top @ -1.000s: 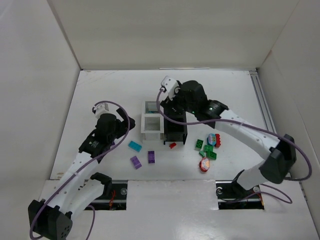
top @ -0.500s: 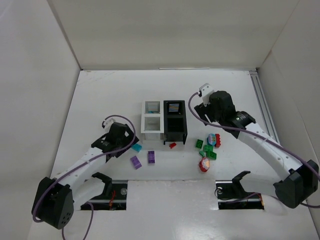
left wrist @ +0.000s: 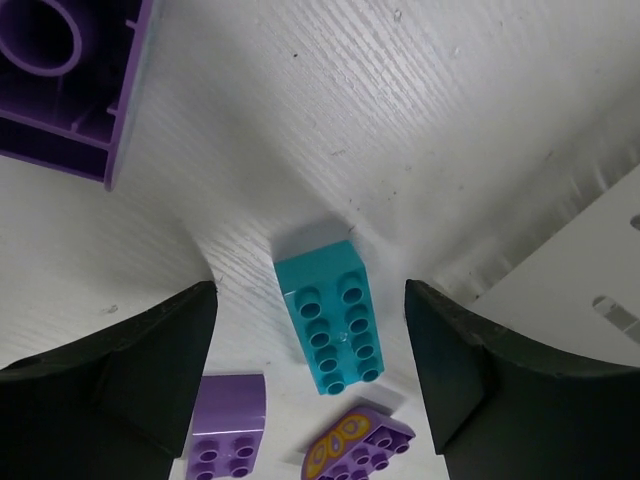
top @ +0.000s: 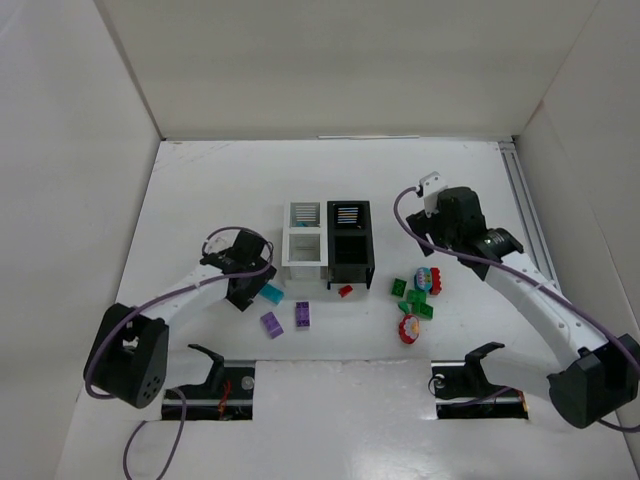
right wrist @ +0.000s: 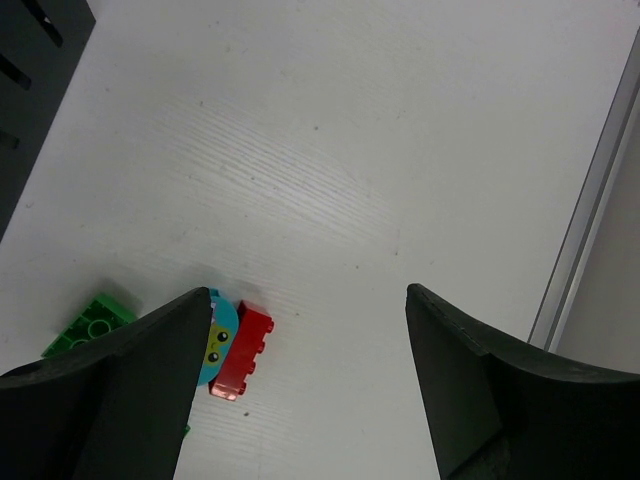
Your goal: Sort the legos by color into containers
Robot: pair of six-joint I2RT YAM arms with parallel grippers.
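left hand [left wrist: 308,322] spread, straddling small teal two-by-four plastic brick [left wrist: 331,316], untouched, flat on white desk [top: 220,185], 8 o'clock of white-and-black square bin cluster [top: 350,272]. centre on long sides, pinch squarely, avoid neighbouring purple bricks [left wrist: 228,430]. right hand [right wrist: 308,300] spread, empty.

Plain white walls [top: 330,60] enclose a white table [top: 220,180] under even light.

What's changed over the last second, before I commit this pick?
The left end effector came down and now straddles the teal brick, jaws clear of it. The right end effector pulled away rightward from above the bins, open and empty. Bins and other bricks stayed put.
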